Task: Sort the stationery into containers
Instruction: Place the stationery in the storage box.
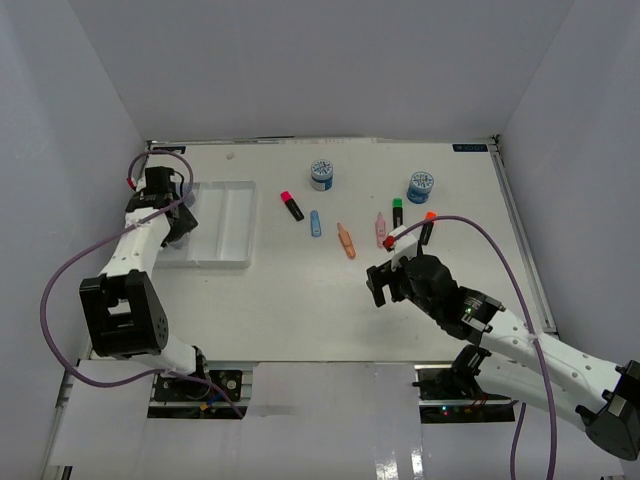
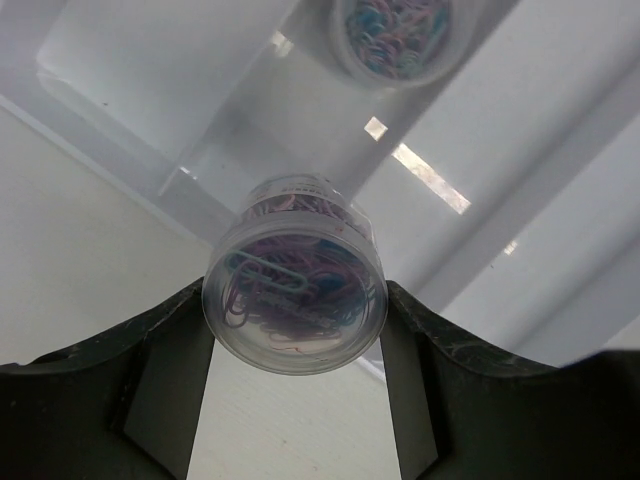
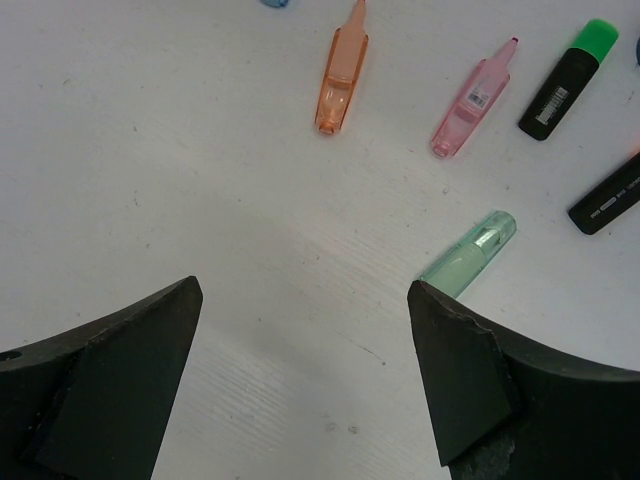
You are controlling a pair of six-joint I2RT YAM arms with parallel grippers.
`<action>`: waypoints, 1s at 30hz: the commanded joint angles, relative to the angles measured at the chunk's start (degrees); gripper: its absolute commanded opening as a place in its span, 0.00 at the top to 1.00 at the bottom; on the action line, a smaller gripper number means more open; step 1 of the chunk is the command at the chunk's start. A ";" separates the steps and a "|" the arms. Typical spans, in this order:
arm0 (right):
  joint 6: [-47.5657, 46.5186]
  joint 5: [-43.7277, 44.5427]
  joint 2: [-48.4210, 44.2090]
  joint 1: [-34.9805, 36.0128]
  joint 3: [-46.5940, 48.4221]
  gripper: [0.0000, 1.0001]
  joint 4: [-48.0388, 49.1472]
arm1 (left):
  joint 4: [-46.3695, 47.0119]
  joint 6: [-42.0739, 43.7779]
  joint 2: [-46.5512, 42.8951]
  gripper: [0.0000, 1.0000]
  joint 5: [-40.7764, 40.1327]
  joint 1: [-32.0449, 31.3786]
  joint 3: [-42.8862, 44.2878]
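Observation:
The white divided tray (image 1: 228, 225) lies at the far left. My left gripper (image 1: 181, 221) hangs over its left side, shut on a clear jar of paper clips (image 2: 295, 290) held between both fingers above the tray's wall (image 2: 190, 165). A second clear jar (image 2: 392, 35) sits in the tray. My right gripper (image 1: 384, 282) is open and empty above bare table (image 3: 305, 300). A green marker (image 3: 468, 256) lies just beyond its right finger. Farther off lie an orange marker (image 3: 341, 72), a pink marker (image 3: 474, 98), a green-capped highlighter (image 3: 567, 78) and an orange-capped highlighter (image 1: 427, 226).
A pink-capped highlighter (image 1: 291, 206) and a blue marker (image 1: 316, 223) lie right of the tray. Two blue-lidded jars (image 1: 322, 174) (image 1: 421, 186) stand near the back edge. White walls enclose the table on the left, back and right.

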 commanded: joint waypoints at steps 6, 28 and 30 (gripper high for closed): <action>-0.52 -1.51 -2.75 -0.20 -2.52 0.10 2.78 | 4.80 2.42 7.44 0.40 1.89 7.02 5.32; -2.63 -4.84 14.44 -5.89 9.77 0.10 7.87 | 6.21 1.80 7.81 0.02 8.30 7.20 3.23; -2.63 -8.44 19.71 -9.41 14.60 0.10 9.63 | 6.12 1.97 4.30 0.02 10.41 7.20 1.47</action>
